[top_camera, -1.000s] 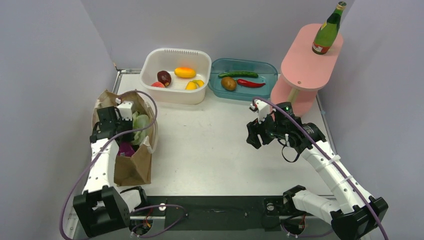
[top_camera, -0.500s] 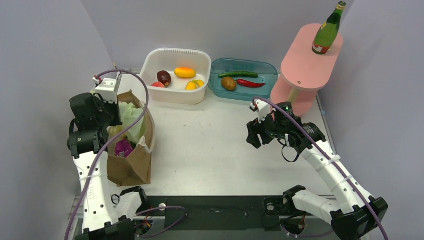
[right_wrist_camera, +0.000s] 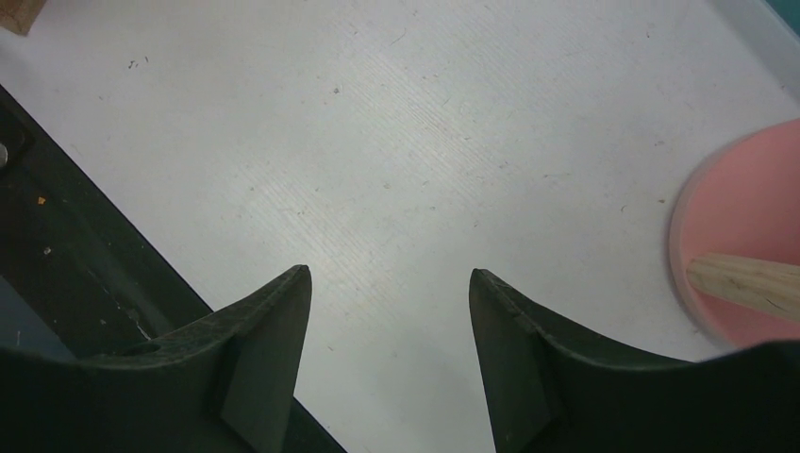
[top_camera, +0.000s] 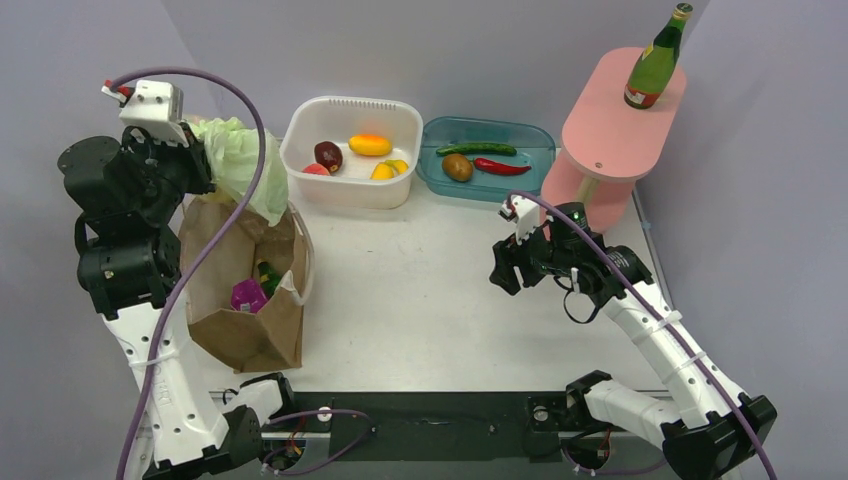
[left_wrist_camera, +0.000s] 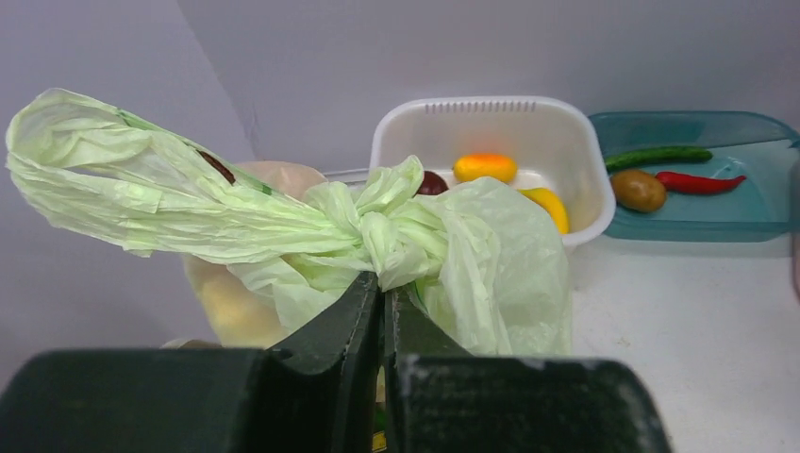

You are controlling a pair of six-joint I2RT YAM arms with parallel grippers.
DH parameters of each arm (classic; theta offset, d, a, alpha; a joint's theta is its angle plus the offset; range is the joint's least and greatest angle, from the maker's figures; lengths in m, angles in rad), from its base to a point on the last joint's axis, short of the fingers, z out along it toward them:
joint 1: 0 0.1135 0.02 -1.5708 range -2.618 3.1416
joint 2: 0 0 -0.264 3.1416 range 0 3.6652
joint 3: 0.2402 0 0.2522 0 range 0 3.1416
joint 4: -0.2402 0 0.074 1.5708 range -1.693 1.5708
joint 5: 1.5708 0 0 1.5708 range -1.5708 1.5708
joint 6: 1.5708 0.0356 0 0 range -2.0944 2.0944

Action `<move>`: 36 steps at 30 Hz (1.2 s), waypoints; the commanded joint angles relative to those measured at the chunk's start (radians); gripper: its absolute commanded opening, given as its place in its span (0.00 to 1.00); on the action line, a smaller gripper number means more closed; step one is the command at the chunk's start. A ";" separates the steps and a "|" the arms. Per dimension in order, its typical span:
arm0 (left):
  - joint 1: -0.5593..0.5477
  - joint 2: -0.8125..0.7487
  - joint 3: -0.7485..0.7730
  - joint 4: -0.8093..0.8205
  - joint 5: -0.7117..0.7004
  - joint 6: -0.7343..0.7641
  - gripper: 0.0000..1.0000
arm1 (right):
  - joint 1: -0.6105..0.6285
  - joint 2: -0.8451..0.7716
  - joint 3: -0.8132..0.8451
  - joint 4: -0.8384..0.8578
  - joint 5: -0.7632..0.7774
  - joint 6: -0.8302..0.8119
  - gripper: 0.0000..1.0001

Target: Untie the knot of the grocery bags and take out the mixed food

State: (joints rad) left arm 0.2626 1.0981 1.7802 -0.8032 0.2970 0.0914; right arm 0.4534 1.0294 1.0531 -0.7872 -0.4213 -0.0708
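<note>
My left gripper (top_camera: 203, 143) is raised high at the back left, shut on the knot (left_wrist_camera: 387, 226) of the pale green plastic bag (top_camera: 243, 160). The bag hangs above the open brown paper bag (top_camera: 255, 335), clear of its mouth. Something rounded and yellowish shows through the plastic in the left wrist view. Inside the paper bag lie a purple snack packet (top_camera: 247, 296) and a dark green item (top_camera: 268, 277). My right gripper (top_camera: 500, 268) hovers open over bare table, holding nothing.
A white basket (top_camera: 350, 105) with several fruits stands at the back. Beside it a teal tray (top_camera: 540, 135) holds a cucumber, a potato and a red chilli (top_camera: 500, 167). A pink stand (top_camera: 610, 135) at back right carries a green glass bottle (top_camera: 655, 60).
My left arm has risen and swung toward the back left, pulling the green plastic bag up out of the paper bag. The right arm has not moved.
</note>
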 commanded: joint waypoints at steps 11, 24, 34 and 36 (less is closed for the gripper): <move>-0.371 0.052 0.016 0.251 0.364 -0.272 0.00 | -0.014 -0.055 0.100 0.039 -0.038 0.059 0.59; -0.906 0.001 -0.731 0.504 0.297 0.184 0.00 | -0.224 -0.052 0.049 -0.037 -0.111 -0.066 0.59; -1.069 -0.132 -1.024 0.526 0.299 0.514 0.10 | -0.101 0.003 -0.050 0.105 -0.208 -0.088 0.67; -1.072 -0.171 -1.038 0.510 0.278 0.525 0.29 | -0.014 0.007 -0.073 0.173 -0.189 -0.065 0.69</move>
State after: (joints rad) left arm -0.7914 1.0229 0.7502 -0.3523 0.5739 0.4908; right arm 0.3058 1.0313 1.0107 -0.7738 -0.5785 -0.1658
